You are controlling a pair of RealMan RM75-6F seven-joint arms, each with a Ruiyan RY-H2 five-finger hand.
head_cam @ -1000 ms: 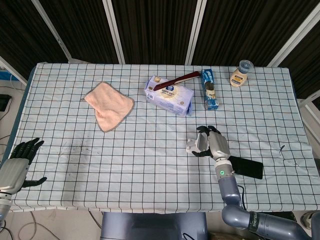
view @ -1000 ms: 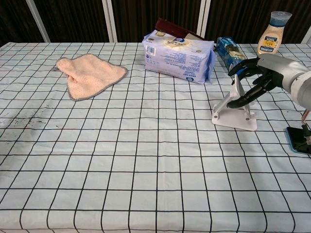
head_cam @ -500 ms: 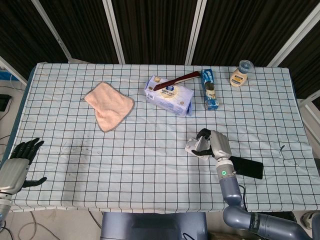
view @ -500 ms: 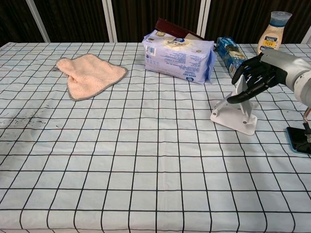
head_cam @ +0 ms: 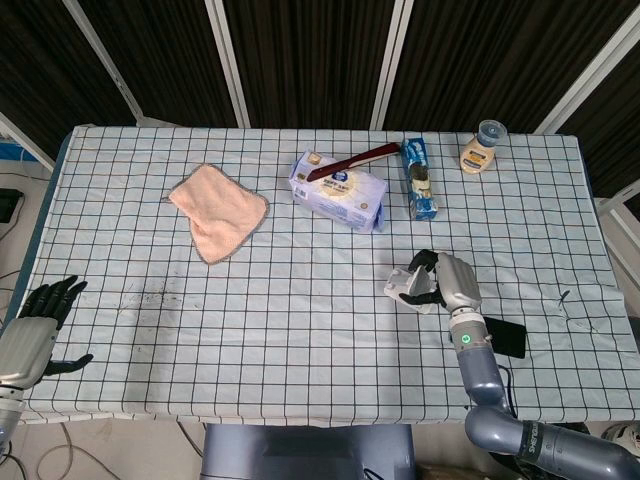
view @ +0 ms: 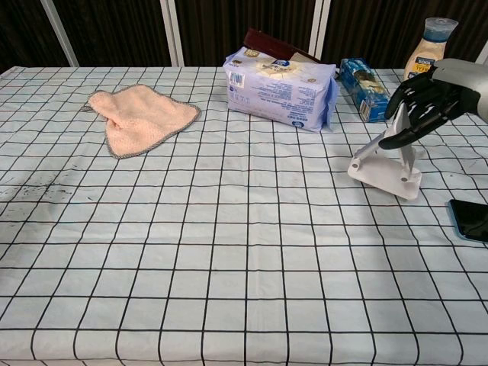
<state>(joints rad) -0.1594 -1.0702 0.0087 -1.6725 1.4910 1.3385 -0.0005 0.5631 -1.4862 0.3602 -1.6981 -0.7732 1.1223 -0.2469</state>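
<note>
The right robot hand [view: 427, 99] covers the upright part of the white stand [view: 385, 172], but the grip can be made out. The phone [view: 471, 219] is cut off at 3 o'clock in the chest view; in the head view the arm hides its near end. The brush [view: 271, 42] lies across the top of the pack [view: 280, 86]. Label print on the bottle [head_cam: 480, 148] is too small to read.

The white stand [view: 385, 169] looks like smooth matt plastic; the right hand [view: 427, 99] on it has dark, slightly glossy fingers [view: 406, 107] and a grey shell. The tabletop [view: 229, 252] wears checked cloth, the towel [view: 136, 116] is nubbly pink terry, the phone [view: 470, 219] glossy black.
</note>
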